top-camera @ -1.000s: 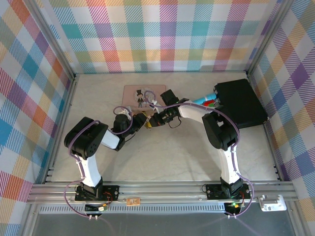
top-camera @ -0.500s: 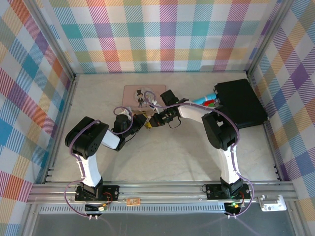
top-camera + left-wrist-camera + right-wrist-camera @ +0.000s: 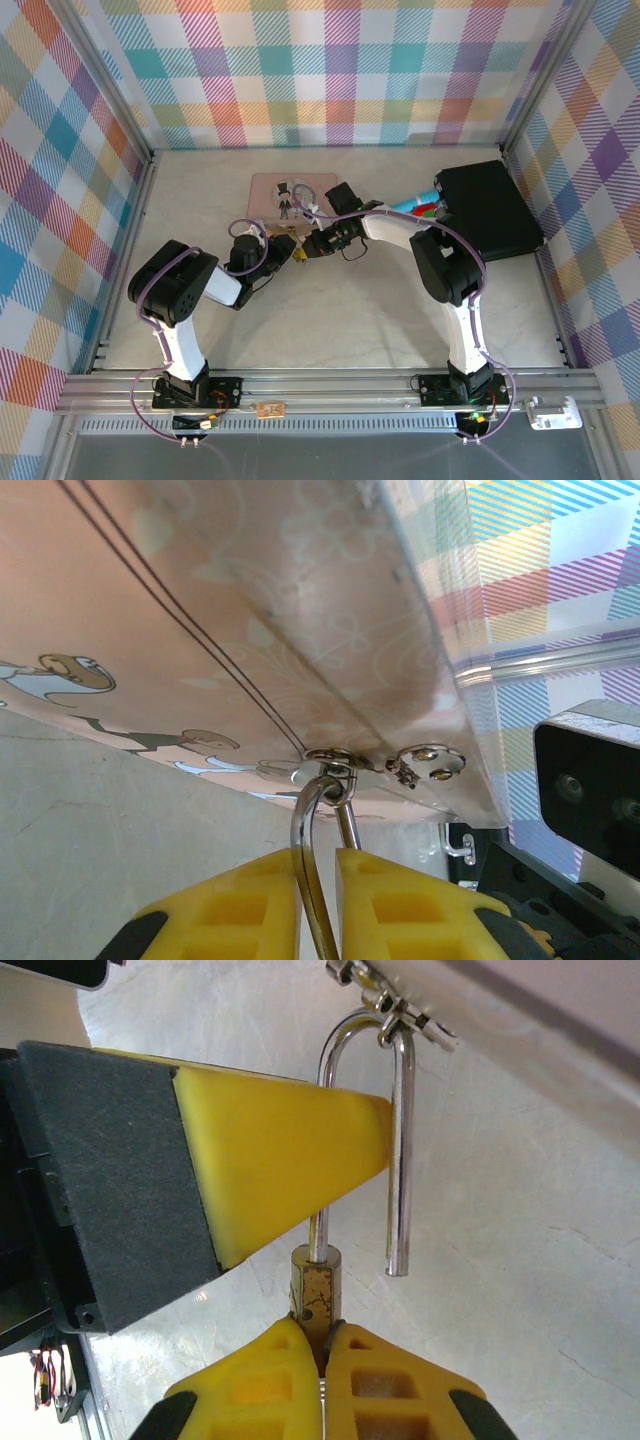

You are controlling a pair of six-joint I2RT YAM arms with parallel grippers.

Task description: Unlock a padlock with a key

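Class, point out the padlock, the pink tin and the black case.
padlock (image 3: 316,1285), right wrist view, brass body
pink tin (image 3: 266,192), top external view, lid's left part
black case (image 3: 490,210), top external view, lid's middle

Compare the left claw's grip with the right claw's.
The left claw pinches the padlock's silver shackle just under the pink tin's hasp; the right claw is shut under the brass body, on a thin silver sliver, likely the key. The left claw's pads stand slightly apart around the wire; the right claw's nearly touch. Both have yellow pads and are closed.
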